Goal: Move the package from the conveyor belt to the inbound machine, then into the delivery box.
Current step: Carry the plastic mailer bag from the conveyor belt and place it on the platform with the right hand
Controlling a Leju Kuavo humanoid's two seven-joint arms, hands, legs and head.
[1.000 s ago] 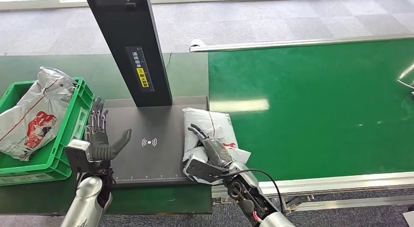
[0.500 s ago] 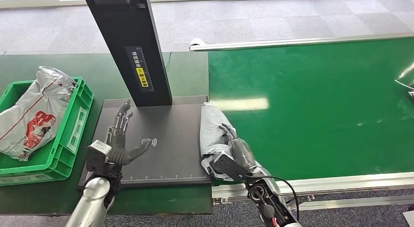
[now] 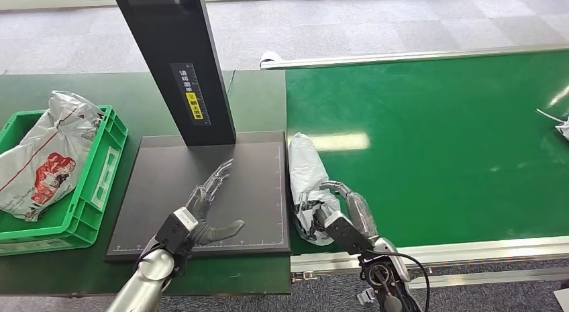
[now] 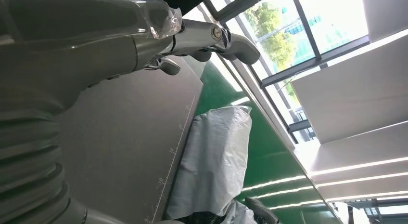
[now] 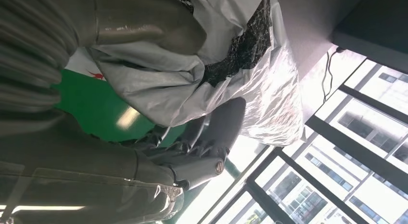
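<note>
The grey plastic package (image 3: 305, 174) stands tipped on its edge on the green conveyor belt (image 3: 436, 144), right beside the dark scan plate (image 3: 258, 171) of the inbound machine. My right hand (image 3: 345, 215) grips its near end; the right wrist view shows the thumb and fingers (image 5: 211, 132) wrapped around the crumpled package (image 5: 260, 84). My left hand (image 3: 204, 204) hovers open over the plate's near half, fingers spread toward the package. From the left wrist, the package (image 4: 216, 161) lies just past the plate (image 4: 130, 132) edge.
The machine's black column (image 3: 178, 57) rises from the plate's far side. A green delivery box (image 3: 100, 171) at the left holds a grey and red package (image 3: 47, 154). Another package (image 3: 562, 127) sits at the belt's far right edge.
My right hand has drawn the package to the right, off the plate's edge, and turned it up on its side. My left hand has swung right over the plate.
</note>
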